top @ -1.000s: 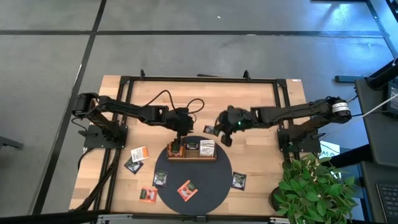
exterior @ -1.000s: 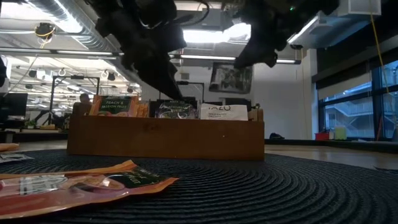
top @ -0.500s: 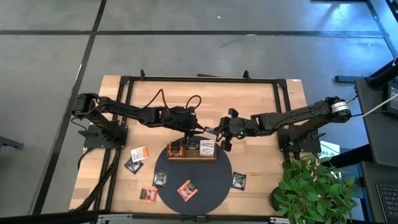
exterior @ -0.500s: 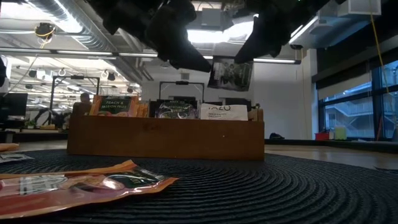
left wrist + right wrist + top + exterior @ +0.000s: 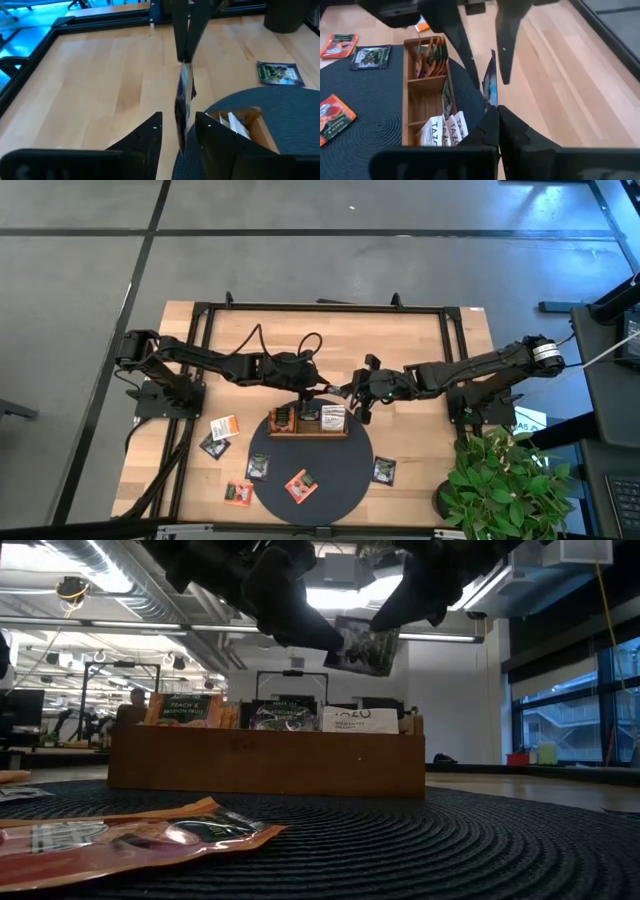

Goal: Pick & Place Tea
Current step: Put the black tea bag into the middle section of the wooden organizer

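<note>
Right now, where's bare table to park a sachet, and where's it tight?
Free: the wood strip between the back frame rail and the arms, and the table's right side beyond the round mat, bar one dark sachet. Tight: behind the wooden tray, where the right gripper holds a sachet between the left gripper's open fingers.

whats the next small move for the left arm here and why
Probably close the left tool on the dark tea sachet. The right tool is shut on the sachet's edge, holding it upright in the air beside the wooden tray, and the left tool's open fingers stand on either side of it. That looks like a handover, so the left should grip before the right lets go.
</note>
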Controlling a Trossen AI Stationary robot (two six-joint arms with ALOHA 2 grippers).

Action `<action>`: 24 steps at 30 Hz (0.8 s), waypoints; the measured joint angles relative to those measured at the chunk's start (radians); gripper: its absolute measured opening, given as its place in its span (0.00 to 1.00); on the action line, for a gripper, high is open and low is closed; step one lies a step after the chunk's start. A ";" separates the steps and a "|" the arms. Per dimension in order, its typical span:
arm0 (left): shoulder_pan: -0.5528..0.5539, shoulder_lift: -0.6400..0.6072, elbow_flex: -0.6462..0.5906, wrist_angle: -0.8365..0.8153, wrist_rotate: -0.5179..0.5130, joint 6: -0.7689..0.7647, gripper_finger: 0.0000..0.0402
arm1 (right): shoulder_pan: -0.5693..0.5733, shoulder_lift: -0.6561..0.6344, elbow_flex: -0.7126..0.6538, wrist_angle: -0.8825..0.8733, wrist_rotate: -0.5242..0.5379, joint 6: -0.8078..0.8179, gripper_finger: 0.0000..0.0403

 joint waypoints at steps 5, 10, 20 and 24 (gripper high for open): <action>0.000 0.000 0.000 0.016 -0.001 -0.017 0.28 | 0.000 0.000 0.000 0.019 0.000 -0.019 0.01; 0.000 0.000 0.000 0.014 0.000 0.005 0.20 | 0.000 0.000 0.000 0.023 0.000 -0.018 0.02; 0.000 0.000 0.000 -0.017 0.002 0.064 0.04 | 0.000 0.000 0.000 0.021 0.000 -0.046 0.18; 0.000 -0.045 0.000 -0.119 -0.021 0.064 0.02 | 0.000 -0.005 0.000 0.016 0.019 -0.013 0.33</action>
